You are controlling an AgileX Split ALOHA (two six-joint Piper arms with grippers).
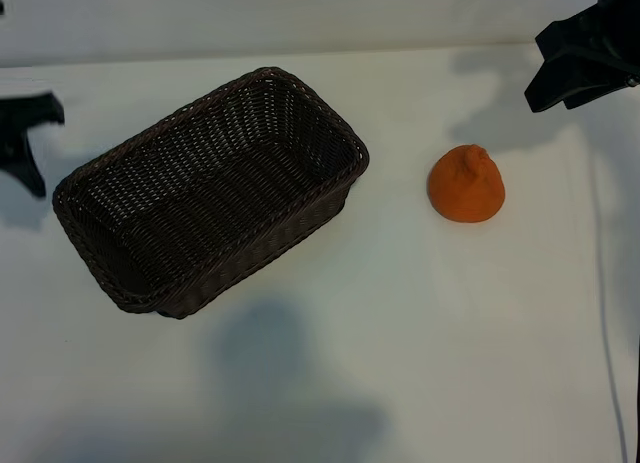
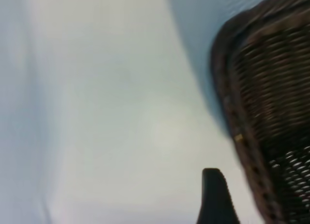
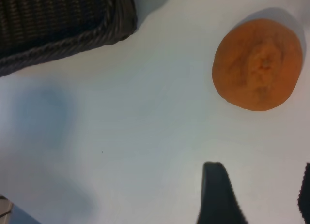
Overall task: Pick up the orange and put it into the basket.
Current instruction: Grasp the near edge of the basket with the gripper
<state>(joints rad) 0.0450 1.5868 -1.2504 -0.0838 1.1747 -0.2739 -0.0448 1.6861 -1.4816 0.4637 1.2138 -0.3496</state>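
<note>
The orange [image 1: 466, 185] rests on the white table to the right of the basket, its bumpy knob up; it also shows in the right wrist view as the orange [image 3: 257, 64]. The dark brown wicker basket [image 1: 330, 123] lies at an angle, left of centre, and nothing shows inside it. My right gripper [image 1: 585, 55] hovers at the far right corner, beyond the orange and apart from it; its fingers [image 3: 218, 195] stand open over bare table. My left gripper [image 1: 25, 133] is moving at the left edge beside the basket [image 2: 227, 88], one finger [image 2: 215, 200] in view, open, holding nothing.
A thin white cable [image 1: 606, 283] runs down the table's right side. Soft shadows of the arms fall on the white tabletop [image 1: 400, 333] in front of the basket. The table's back edge meets a pale wall.
</note>
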